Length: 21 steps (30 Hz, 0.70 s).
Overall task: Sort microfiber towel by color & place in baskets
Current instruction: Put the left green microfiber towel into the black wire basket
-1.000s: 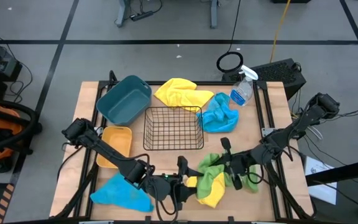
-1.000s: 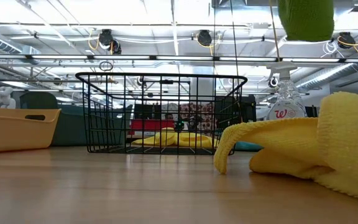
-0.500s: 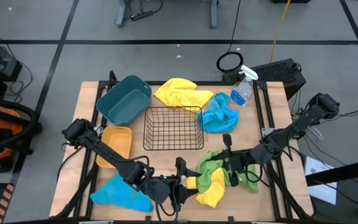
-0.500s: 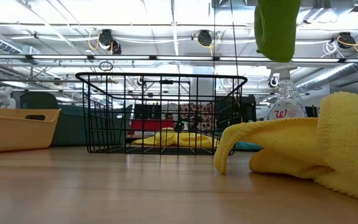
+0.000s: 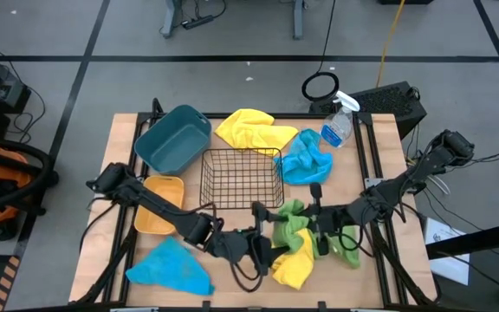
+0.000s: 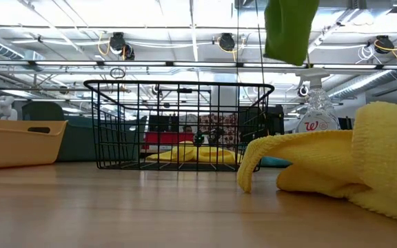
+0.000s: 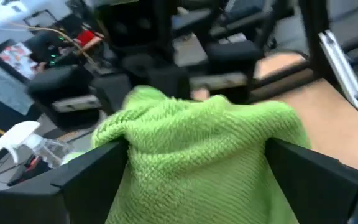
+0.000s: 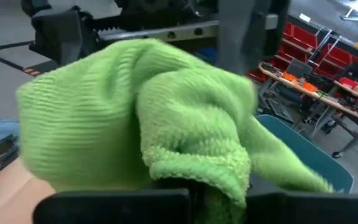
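Right, I've got the green towel (image 5: 291, 218) up off the table, pinched in my right gripper (image 5: 316, 227), whose fingers are pressed together on its fabric; the right wrist view is almost filled with green folds. My left gripper (image 5: 261, 243) sits just beside it on the other side, fingers spread wide, and in the left wrist view the green cloth bulges between those open fingers without being clamped. So the towel hangs between the two grippers, bunched, with no clear long axis. The black wire basket (image 5: 241, 178) lies just beyond it, toward the table's far side, nearest of the three containers; the teal tub (image 5: 173, 139) and yellow-orange bin (image 5: 164, 203) are further to the left. A yellow towel (image 5: 294, 268) lies on the table directly under the grippers.
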Each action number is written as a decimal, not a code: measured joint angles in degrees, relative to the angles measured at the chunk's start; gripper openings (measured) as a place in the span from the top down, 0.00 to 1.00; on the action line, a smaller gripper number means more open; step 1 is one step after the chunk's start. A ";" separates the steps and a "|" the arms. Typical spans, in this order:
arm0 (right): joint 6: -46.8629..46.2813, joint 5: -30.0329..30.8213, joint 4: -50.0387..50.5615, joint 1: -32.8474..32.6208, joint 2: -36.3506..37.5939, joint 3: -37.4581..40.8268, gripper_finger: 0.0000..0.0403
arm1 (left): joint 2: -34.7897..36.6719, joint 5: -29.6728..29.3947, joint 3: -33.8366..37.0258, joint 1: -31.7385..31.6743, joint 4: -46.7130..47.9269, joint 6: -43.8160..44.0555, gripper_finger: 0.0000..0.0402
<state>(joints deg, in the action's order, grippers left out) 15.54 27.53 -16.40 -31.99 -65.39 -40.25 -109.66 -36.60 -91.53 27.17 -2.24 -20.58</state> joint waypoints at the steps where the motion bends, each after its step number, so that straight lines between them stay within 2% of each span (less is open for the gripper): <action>1: -0.15 0.02 0.11 0.11 0.00 0.00 0.97 | -0.10 -0.56 0.00 -0.32 0.02 -0.77 0.02; 6: -0.84 -0.09 1.10 0.11 0.00 0.00 0.97 | -0.20 -2.67 0.00 -0.95 -0.54 0.37 0.01; 12: -2.87 -0.33 1.18 0.09 0.00 0.00 0.94 | -0.18 -1.14 0.00 -1.68 -2.21 0.70 0.02; 15: -2.88 -0.37 1.47 0.09 -0.12 0.00 0.90 | -0.18 -0.70 0.00 -1.92 -2.17 0.75 0.10; 21: -2.89 -0.38 1.68 0.07 -0.30 0.00 0.83 | -0.16 2.06 0.00 -2.05 -2.16 0.72 0.36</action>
<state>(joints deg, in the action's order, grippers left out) 12.64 27.15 -14.73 -31.92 -65.69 -40.25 -109.82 -34.55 -91.53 25.12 -4.39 -19.86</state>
